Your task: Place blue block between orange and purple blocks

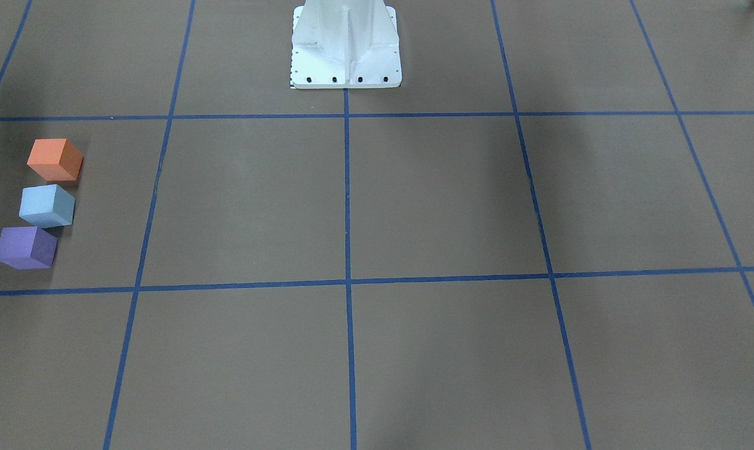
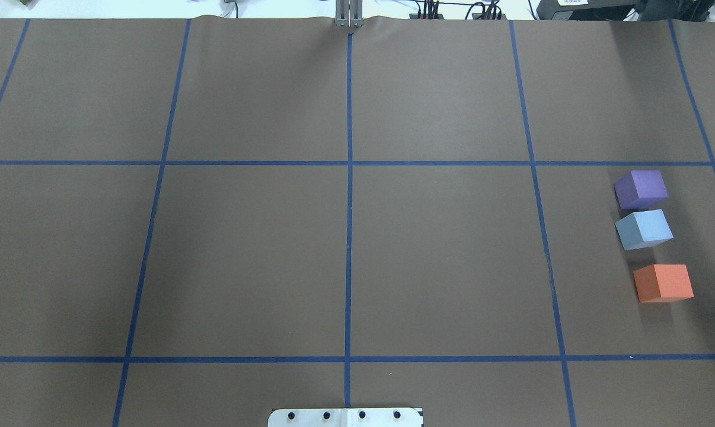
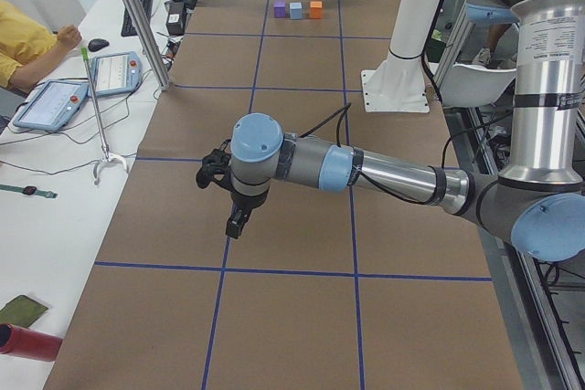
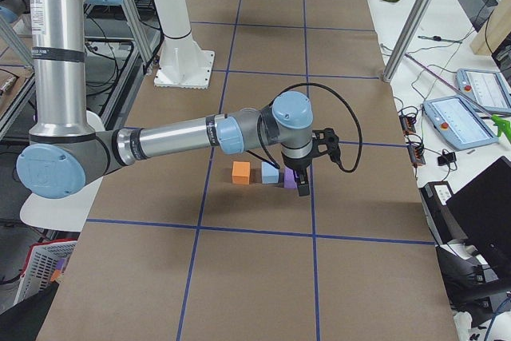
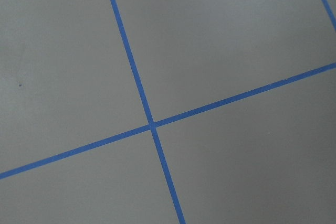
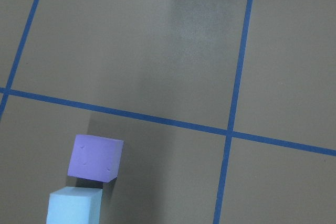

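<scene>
The orange block (image 1: 55,159), the light blue block (image 1: 47,205) and the purple block (image 1: 25,247) stand in a row on the brown table, the blue one in the middle. The row also shows in the overhead view: purple block (image 2: 641,189), blue block (image 2: 644,229), orange block (image 2: 663,283). The right wrist view shows the purple block (image 6: 95,157) and the blue block (image 6: 73,208) below. My right gripper (image 4: 302,189) hangs above the table by the purple block (image 4: 289,179); I cannot tell if it is open. My left gripper (image 3: 236,224) hangs far from the blocks; I cannot tell its state.
The white robot pedestal (image 1: 346,47) stands at the table's middle edge. Blue tape lines (image 2: 349,207) divide the table into squares. A side bench holds tablets (image 3: 55,102) and a red cylinder (image 3: 27,342), with a metal post (image 4: 415,17) beside it.
</scene>
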Motion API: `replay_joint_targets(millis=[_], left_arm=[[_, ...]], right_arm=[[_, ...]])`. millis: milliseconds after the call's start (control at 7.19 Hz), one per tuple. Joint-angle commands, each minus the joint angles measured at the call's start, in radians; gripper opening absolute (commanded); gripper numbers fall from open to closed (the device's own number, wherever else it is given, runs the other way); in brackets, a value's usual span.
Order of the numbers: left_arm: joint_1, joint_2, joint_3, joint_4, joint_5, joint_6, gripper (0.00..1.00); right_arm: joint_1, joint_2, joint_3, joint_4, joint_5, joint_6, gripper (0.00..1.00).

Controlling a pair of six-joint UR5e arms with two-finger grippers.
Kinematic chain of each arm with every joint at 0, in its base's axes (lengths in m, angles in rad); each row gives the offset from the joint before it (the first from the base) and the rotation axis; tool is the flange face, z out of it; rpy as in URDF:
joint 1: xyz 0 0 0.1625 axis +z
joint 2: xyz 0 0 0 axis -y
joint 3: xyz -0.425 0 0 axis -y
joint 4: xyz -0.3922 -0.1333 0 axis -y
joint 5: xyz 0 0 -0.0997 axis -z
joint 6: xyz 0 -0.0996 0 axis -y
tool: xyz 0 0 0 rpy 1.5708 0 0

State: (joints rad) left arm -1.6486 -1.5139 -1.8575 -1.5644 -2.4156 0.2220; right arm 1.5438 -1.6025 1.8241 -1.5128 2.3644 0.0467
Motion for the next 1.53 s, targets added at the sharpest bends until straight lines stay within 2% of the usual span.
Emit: replay_joint_targets(millis=[0,974,1391], left_arm=[[0.003,0.026,-0.025,-0.005,-0.002,-0.006,1.0],[0.003,0.034,-0.02,-0.005,-0.014,0.0,1.0],[0.003,0.032,-0.055,-0.002,-0.04,-0.003,1.0]], right_arm=[[-0.002,0.01,-0.006,-0.001,0.006,0.007,1.0],[-0.021,0.013,0.001,0.003,0.016,0.012,1.0],[-0.024,0.013,-0.032,0.008,0.035,0.01,1.0]])
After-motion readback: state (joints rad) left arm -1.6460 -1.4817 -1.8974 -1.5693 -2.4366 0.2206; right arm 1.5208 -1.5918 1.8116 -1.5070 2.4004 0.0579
